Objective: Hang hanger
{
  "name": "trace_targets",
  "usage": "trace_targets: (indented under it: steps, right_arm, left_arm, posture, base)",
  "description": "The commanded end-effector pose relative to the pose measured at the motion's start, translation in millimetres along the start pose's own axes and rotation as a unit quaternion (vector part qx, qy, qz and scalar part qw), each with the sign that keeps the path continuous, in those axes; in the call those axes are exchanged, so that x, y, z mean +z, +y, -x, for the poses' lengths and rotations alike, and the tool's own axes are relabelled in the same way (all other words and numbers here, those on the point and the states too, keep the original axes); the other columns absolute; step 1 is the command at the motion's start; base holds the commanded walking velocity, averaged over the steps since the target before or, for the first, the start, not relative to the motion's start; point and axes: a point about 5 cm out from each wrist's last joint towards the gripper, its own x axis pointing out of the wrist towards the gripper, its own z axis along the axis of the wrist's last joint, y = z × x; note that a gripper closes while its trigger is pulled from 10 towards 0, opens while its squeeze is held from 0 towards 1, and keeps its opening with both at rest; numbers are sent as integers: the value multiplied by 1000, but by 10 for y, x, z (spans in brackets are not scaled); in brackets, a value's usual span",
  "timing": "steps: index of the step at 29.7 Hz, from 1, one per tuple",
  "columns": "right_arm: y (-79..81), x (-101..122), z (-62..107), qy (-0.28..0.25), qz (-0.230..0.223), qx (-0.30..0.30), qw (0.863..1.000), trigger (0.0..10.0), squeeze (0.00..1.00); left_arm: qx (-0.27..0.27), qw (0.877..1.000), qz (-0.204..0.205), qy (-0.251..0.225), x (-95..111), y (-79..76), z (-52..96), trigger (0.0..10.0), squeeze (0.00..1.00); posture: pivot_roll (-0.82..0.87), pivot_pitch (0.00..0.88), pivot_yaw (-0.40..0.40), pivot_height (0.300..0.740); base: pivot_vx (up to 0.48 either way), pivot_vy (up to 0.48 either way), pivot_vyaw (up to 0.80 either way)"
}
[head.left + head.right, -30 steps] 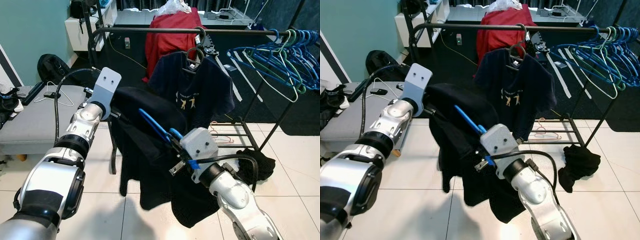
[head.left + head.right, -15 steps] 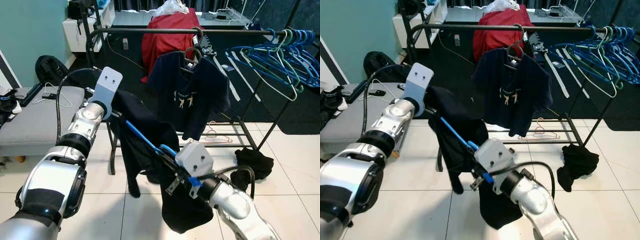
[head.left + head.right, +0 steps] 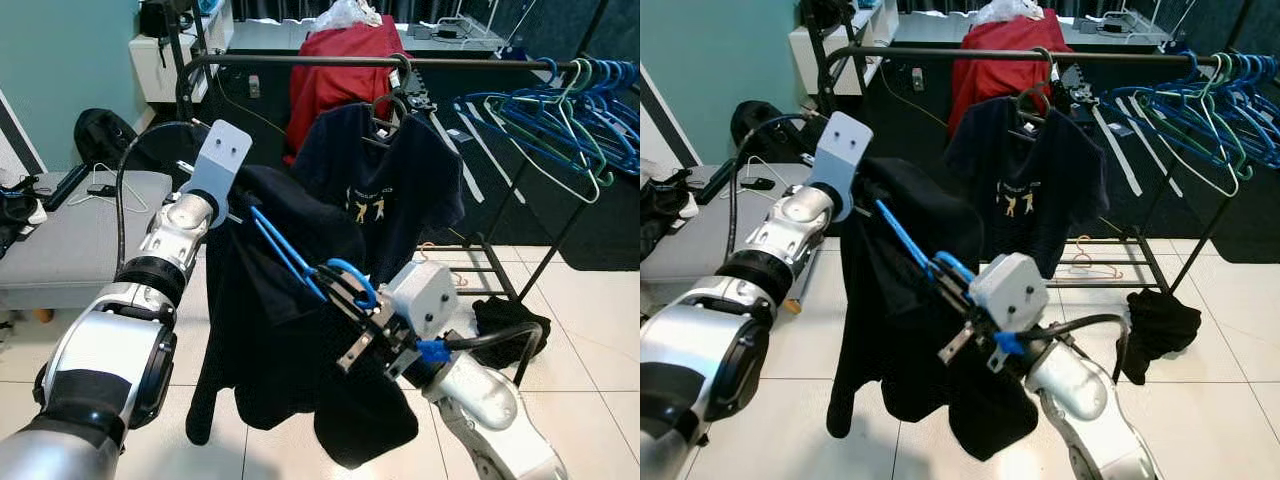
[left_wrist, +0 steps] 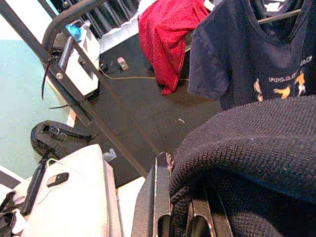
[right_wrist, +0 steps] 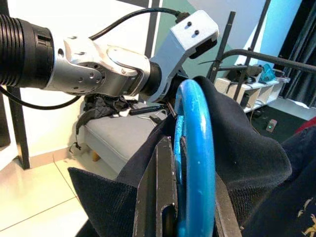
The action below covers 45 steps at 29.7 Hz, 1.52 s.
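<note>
I see my right gripper in front of the rack, its jaws clenched on the hook of the blue hanger. The hanger carries a black sweater and is raised below the rail, not on it. My left gripper holds the sweater at the shoulder, jaws clenched on the knit. Behind hang a navy shirt, a red garment and empty blue hangers.
</note>
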Motion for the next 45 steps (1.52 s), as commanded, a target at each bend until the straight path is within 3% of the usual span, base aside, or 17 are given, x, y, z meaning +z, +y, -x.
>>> trace_targets:
  steps: [1, 8, 11, 12, 14, 17, 21, 22, 25, 28, 29, 36, 38, 39, 41, 43, 45]
  right_arm:
    - [70, 138, -12, -38, 3, 23, 999, 10000, 0]
    - [105, 141, -18, -15, 14, 29, 999, 10000, 0]
    - [-17, -450, 159, 226, 54, -31, 972, 10000, 0]
    - [-17, -450, 159, 226, 54, -31, 972, 10000, 0]
    - [-163, -618, 298, 295, 40, -103, 949, 10000, 0]
    - [-281, -637, 350, 301, 30, -158, 940, 10000, 0]
    - [-305, -657, 341, 296, 35, -148, 943, 10000, 0]
    - [-271, -591, 270, 261, 49, -119, 957, 10000, 0]
    - [-121, -514, 207, 233, 42, -46, 970, 10000, 0]
    - [-32, -500, 205, 235, 27, -10, 972, 10000, 0]
    - [64, -509, 288, 271, -7, 10, 962, 10000, 0]
    - [11, -502, 436, 285, -19, -42, 957, 10000, 0]
    - [34, -332, 496, 192, -63, -53, 978, 10000, 0]
    - [34, -332, 496, 192, -63, -53, 978, 10000, 0]
    - [80, -65, 483, 81, -100, -38, 991, 10000, 0]
    - [93, 147, 402, 16, -94, -24, 995, 10000, 0]
    - [94, 200, 371, 4, -89, -20, 996, 10000, 0]
  left_arm:
    - [-7, 1000, -4, 12, -68, -28, 13, 0, 0]
    - [-17, 999, -20, 37, -194, -93, 39, 0, 0]
    - [-19, 999, -22, 36, -204, -117, 42, 0, 0]
    - [-19, 999, -22, 36, -204, -117, 42, 0, 0]
    - [-21, 1000, -19, 11, -112, -86, 27, 0, 0]
    - [-12, 1000, 7, -6, -51, -28, 22, 0, 0]
    - [4, 999, 42, 3, -111, 28, 40, 0, 0]
    - [4, 999, 33, 21, -198, 19, 60, 0, 0]
    - [6, 998, 14, 53, -350, -9, 99, 0, 0]
    - [8, 998, 7, 66, -410, -23, 116, 0, 0]
    - [21, 996, -9, 84, -478, -24, 134, 0, 0]
    - [45, 994, -33, 92, -468, 81, 134, 0, 0]
    - [80, 990, -55, 98, -438, 271, 143, 0, 0]
    - [80, 990, -55, 98, -438, 271, 143, 0, 0]
    - [88, 989, -66, 101, -422, 344, 147, 0, 0]
    - [65, 989, -69, 110, -494, 237, 157, 0, 0]
    - [56, 989, -71, 115, -530, 190, 165, 0, 0]
  posture:
    - [-26, 171, 46, 740]
    - [-38, 174, 53, 740]
    - [-35, 174, 49, 740]
    - [-35, 174, 49, 740]
    - [-38, 174, 52, 740]
    - [-39, 173, 53, 740]
    - [-36, 169, 52, 740]
    - [-35, 170, 50, 740]
    - [-35, 165, 45, 740]
    - [-34, 164, 43, 740]
    - [-38, 161, 43, 740]
    - [-45, 158, 50, 740]
    - [-43, 155, 58, 740]
    - [-43, 155, 58, 740]
    - [-43, 156, 60, 740]
    - [-43, 158, 63, 740]
    - [-43, 160, 63, 740]
  base:
    - [0, 0, 0]
    - [0, 0, 0]
    - [0, 0, 0]
    - [0, 0, 0]
    - [0, 0, 0]
    - [0, 0, 0]
    - [0, 0, 0]
    - [0, 0, 0]
    - [0, 0, 0]
    - [0, 0, 0]
    - [0, 0, 0]
    - [0, 0, 0]
    - [0, 0, 0]
    - [0, 0, 0]
    - [0, 0, 0]
    - [0, 0, 0]
    - [0, 0, 0]
